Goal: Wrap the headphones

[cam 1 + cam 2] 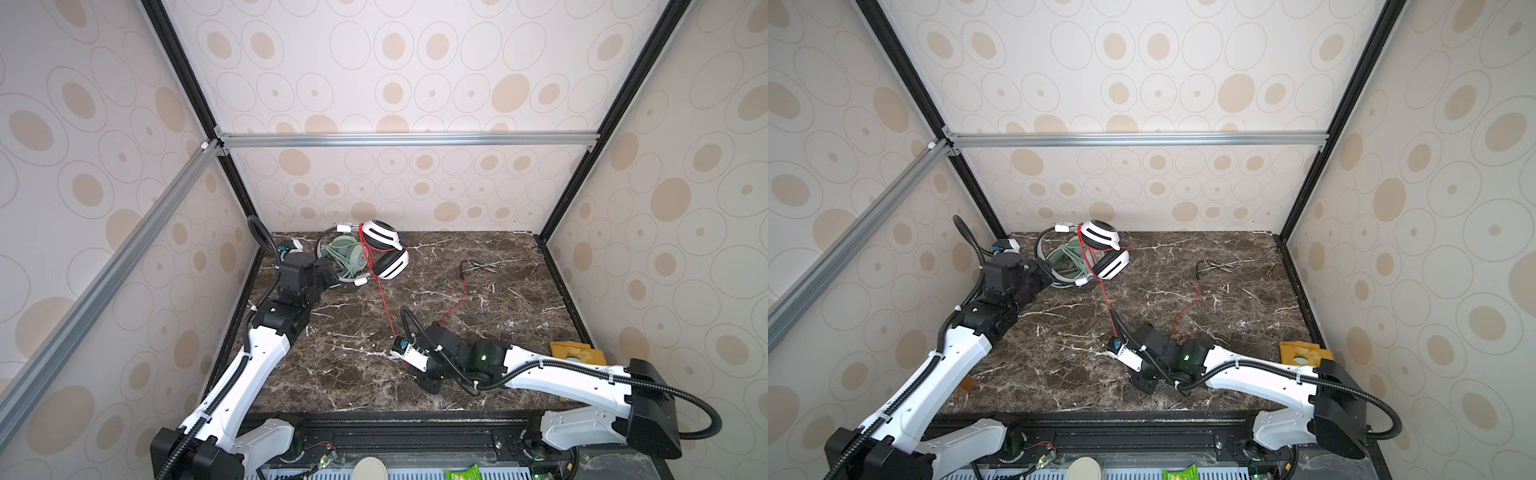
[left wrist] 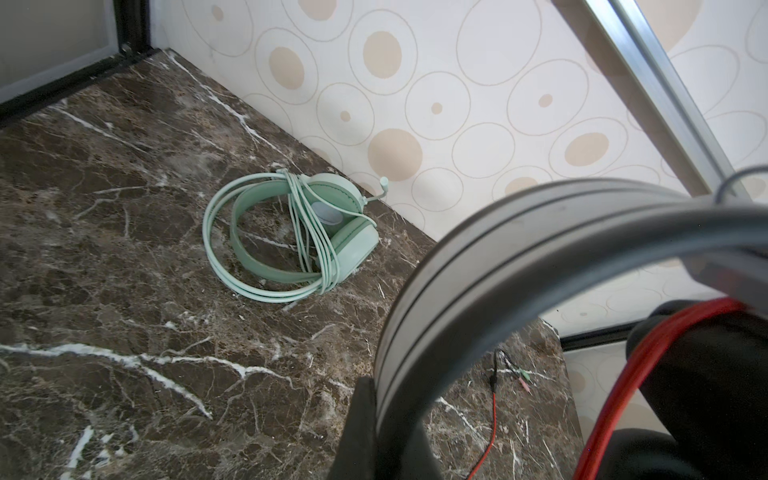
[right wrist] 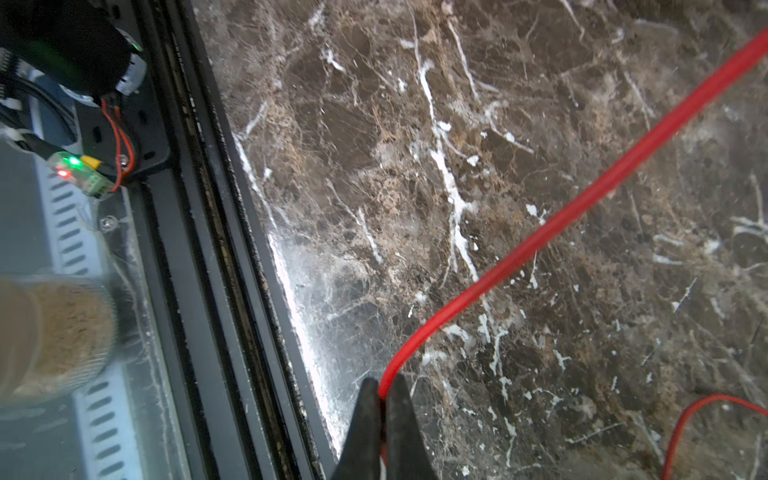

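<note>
1. Right pincer [image 3: 383, 390]: two black, tapered, matte fingers clenched on the red cable [image 3: 582, 199], tips pressed together low over the desk [image 3: 540, 104] near its front edge.
2. Red cable: thin, round, smooth-jacketed. Drawn in a straight line from the right pincer up to the white-and-black headset [image 1: 388, 249]. Past the grip, a slack curve across the desk to a black splitter with small green and pink plugs [image 2: 524, 376].
3. Left pincer [image 2: 388, 419]: black fingers clenched on the silver headband [image 2: 540, 249], a broad, grooved, brushed-metal arch. At the back left of the desk in both top views.
4. White-and-black headset: glossy white oval cups with black padded cushions, red cable looped over them. Gripped by its headband and tilted over the mint-green headset [image 2: 357, 245], close to the back wall. Contact between cups and desk not discernible.
5. Mint-green headset: matte round cups and a flat band, lying on its side on the desk by the back wall. Pale green cable [image 2: 318, 249] wound around it in several parallel loops, angled plug end poking out toward the wall.
6. Desk: polished dark brown marble pattern, irregular white veins.
7. Surround: walls [image 1: 395, 45] papered with beige ovals inside thin rings; ribbed aluminium rail [image 1: 407, 139] across the back.
</note>
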`<action>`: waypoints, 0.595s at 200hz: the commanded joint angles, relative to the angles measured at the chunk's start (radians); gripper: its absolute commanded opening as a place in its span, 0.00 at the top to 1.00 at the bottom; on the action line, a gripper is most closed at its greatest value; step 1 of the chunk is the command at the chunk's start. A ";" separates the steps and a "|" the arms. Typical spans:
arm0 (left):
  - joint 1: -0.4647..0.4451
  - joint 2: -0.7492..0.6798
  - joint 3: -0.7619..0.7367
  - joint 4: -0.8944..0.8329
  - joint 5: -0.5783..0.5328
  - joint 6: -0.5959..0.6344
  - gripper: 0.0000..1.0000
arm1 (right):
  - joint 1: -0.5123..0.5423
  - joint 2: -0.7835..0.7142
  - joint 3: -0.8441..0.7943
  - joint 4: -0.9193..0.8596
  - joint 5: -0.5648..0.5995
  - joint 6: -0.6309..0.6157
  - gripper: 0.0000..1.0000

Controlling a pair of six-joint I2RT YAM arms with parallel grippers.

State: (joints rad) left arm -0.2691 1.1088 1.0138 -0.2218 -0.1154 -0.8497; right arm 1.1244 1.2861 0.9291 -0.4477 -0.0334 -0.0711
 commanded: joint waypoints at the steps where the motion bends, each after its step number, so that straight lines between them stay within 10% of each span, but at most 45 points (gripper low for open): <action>1: 0.010 -0.019 0.043 0.043 -0.098 -0.056 1.00 | 0.039 -0.046 0.081 -0.140 0.067 -0.050 1.00; 119: -0.089 0.069 0.088 -0.005 -0.224 0.066 1.00 | 0.066 -0.247 0.239 -0.209 0.256 -0.182 1.00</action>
State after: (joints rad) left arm -0.3225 1.1694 1.0237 -0.2813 -0.2909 -0.8082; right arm 1.1839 1.0691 1.0969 -0.6285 0.1551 -0.1848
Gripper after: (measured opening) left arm 0.063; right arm 0.045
